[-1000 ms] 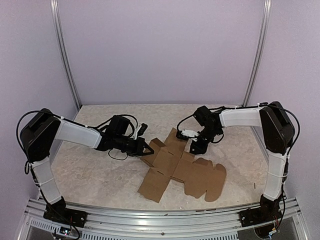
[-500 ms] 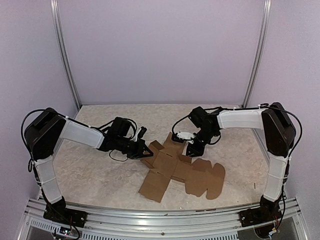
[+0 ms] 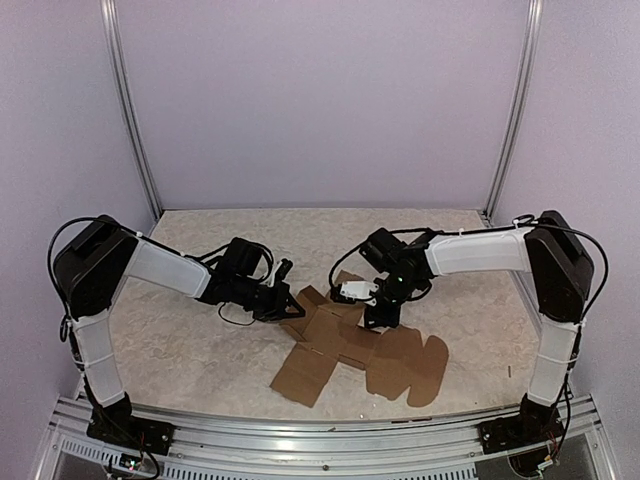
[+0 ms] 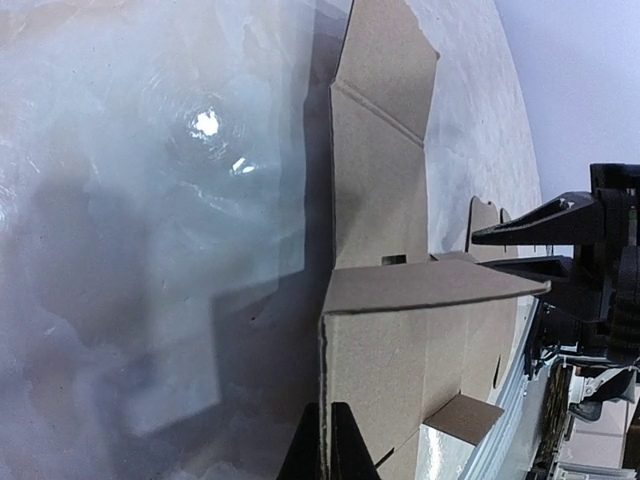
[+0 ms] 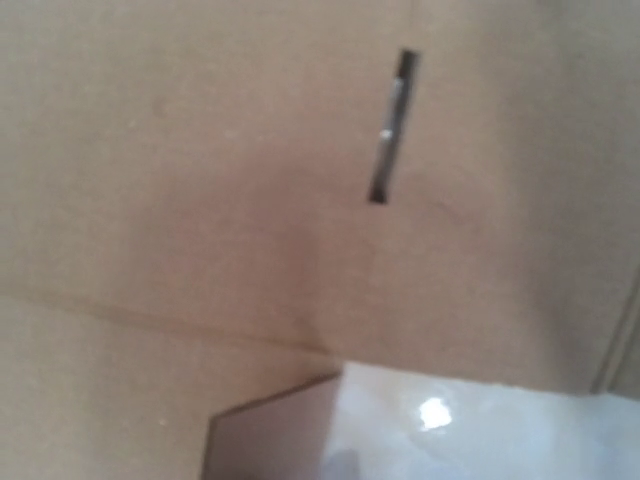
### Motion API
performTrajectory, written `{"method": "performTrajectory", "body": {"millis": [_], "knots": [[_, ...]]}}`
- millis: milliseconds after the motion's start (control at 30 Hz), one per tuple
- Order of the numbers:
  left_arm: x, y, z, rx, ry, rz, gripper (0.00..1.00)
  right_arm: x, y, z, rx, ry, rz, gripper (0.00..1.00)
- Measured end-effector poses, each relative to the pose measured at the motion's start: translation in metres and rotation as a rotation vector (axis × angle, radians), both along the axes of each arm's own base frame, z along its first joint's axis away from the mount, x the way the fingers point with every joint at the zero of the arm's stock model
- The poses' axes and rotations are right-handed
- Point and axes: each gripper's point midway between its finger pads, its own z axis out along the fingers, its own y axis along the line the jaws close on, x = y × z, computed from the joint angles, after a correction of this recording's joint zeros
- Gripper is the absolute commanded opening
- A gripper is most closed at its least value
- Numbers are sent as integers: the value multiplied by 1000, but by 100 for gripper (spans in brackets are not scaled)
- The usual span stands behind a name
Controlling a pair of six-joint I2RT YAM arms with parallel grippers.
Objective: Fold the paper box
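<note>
Pale marbled tabletop (image 3: 180, 345) carries the paper box (image 3: 335, 345), a brown cardboard sheet lying mostly flat near its middle. The left pincer (image 3: 290, 306) is clamped on the sheet's left edge, beside a raised flap. The right pincer (image 3: 378, 320) sits low over its far part; it stands slightly open.

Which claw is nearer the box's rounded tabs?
Right. The right claw hangs over the middle panels of the box, the side where the rounded tabs lie; the left claw pinches the opposite, left edge.
</note>
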Motion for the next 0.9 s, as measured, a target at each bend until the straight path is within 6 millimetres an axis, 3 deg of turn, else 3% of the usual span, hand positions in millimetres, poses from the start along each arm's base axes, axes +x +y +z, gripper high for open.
{"method": "performTrajectory", "body": {"millis": [367,633,733,833,900], "knots": [[-2,0,-5,6,17,-2,0,-18,6,-14,-18,-7,43,18],[6,6,-1,38,-40,13,32,-24,12,-19,17,24,51,14],[11,15,27,69,-134,32,35,-26,16,-19,40,35,55,13],[7,27,86,60,-298,53,36,-28,18,-19,68,50,58,13],[-9,31,126,44,-424,50,34,-28,19,-19,85,61,58,12]]}}
